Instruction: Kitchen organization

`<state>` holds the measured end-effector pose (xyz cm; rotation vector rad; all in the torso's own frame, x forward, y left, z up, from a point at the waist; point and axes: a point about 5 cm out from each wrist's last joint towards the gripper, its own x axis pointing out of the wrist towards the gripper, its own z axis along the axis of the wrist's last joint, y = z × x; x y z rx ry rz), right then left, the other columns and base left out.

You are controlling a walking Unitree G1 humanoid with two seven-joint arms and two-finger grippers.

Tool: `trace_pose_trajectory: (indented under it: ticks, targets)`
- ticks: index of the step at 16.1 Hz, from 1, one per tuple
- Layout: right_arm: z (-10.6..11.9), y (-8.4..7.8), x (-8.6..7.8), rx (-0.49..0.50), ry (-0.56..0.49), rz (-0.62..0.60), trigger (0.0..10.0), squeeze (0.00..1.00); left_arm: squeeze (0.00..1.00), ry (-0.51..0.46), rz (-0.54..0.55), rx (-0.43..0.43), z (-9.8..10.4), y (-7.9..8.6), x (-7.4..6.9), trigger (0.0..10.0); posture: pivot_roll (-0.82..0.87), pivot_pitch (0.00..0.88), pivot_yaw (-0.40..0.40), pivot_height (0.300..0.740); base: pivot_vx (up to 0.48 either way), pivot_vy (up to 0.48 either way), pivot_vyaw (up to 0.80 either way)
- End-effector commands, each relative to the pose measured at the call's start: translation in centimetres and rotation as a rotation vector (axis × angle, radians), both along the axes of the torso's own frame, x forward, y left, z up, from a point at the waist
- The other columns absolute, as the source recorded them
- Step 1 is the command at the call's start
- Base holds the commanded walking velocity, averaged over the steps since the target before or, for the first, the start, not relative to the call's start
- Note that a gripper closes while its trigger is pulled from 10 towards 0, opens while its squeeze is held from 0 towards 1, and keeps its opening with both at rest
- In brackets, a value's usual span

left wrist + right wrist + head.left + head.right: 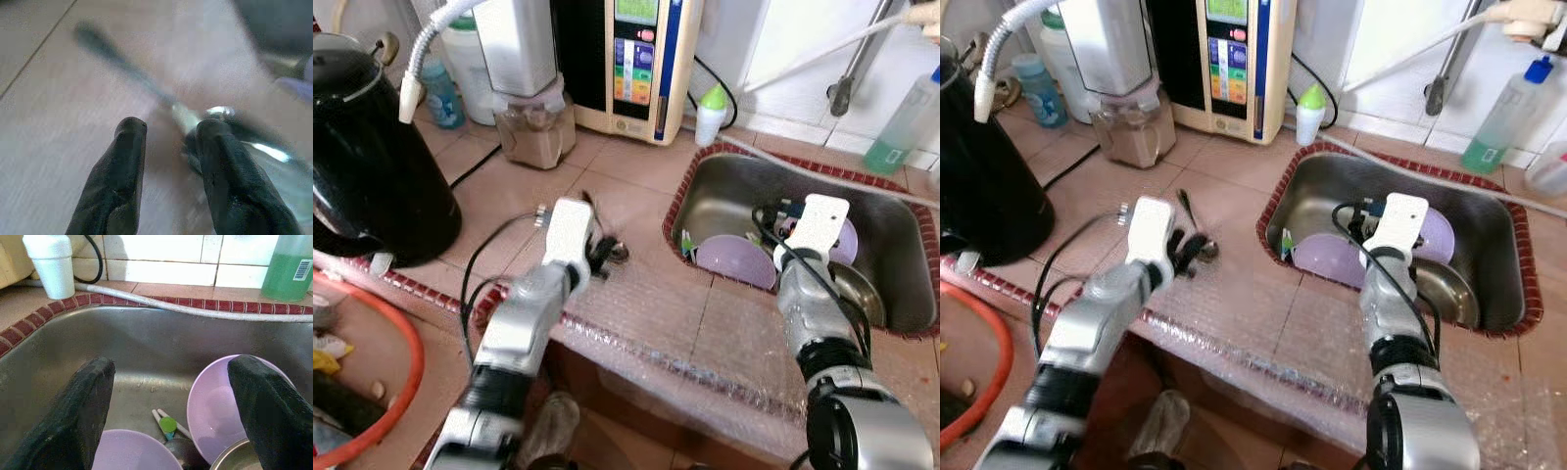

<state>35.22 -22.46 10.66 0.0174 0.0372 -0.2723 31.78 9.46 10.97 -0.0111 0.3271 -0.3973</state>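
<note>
A spoon point(619, 253) with a dark handle point(122, 63) lies on the tiled counter left of the sink point(744, 186). My left gripper point(171, 132) hovers low over it, open, one finger point(215, 147) right beside the spoon's silver neck and nothing held. My right gripper point(171, 366) hangs over the steel sink, open wide and empty. Below it are a purple bowl point(736, 259), a second purple dish point(215, 406) leaning against the wall, a steel bowl point(859, 291) and a small green-capped utensil point(167, 424).
A black kettle point(372, 166) stands at the left. A jar of brown powder point(533, 132), a water purifier point(626, 59) and a white bottle point(710, 116) line the back. A green detergent bottle point(901, 127) stands at the far right. Bubble wrap point(705, 343) covers the front edge.
</note>
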Motion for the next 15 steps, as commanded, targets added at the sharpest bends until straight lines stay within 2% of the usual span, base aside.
trace_pose_trajectory:
  ticks: [1, 3, 5, 8, 15]
  targets:
    - [-0.1, 0.1, -0.2, -0.013, -0.006, 0.014, 10.0, 0.00, 1.00, -0.011, 0.010, 0.005, 0.4, 0.3, -0.1, 10.0, 0.01, 0.000, 0.035, 0.740, 0.000, 0.000, 0.00]
    - [-0.3, 0.3, -0.2, -0.013, 0.003, 0.016, 10.0, 0.00, 1.00, 0.013, 0.020, 0.004, 0.1, 0.5, -0.4, 10.0, 0.01, 0.000, 0.032, 0.740, 0.000, 0.000, 0.00]
    - [-0.4, 0.5, -0.1, -0.012, 0.007, 0.020, 10.0, 0.00, 1.00, 0.017, 0.023, 0.007, 0.1, 0.3, -0.1, 10.0, 0.01, 0.000, 0.030, 0.740, 0.000, 0.000, 0.00]
    - [-0.4, 0.8, -0.1, -0.012, 0.008, 0.024, 10.0, 0.00, 1.00, 0.009, 0.036, 0.016, 0.4, 0.0, 0.9, 10.0, 0.01, 0.000, 0.030, 0.740, 0.000, 0.000, 0.00]
    - [-0.5, 0.9, -0.1, -0.013, 0.010, 0.023, 10.0, 0.00, 1.00, -0.008, 0.021, 0.057, 0.3, 0.8, 3.2, 10.0, 0.00, 0.000, 0.031, 0.740, 0.000, 0.000, 0.00]
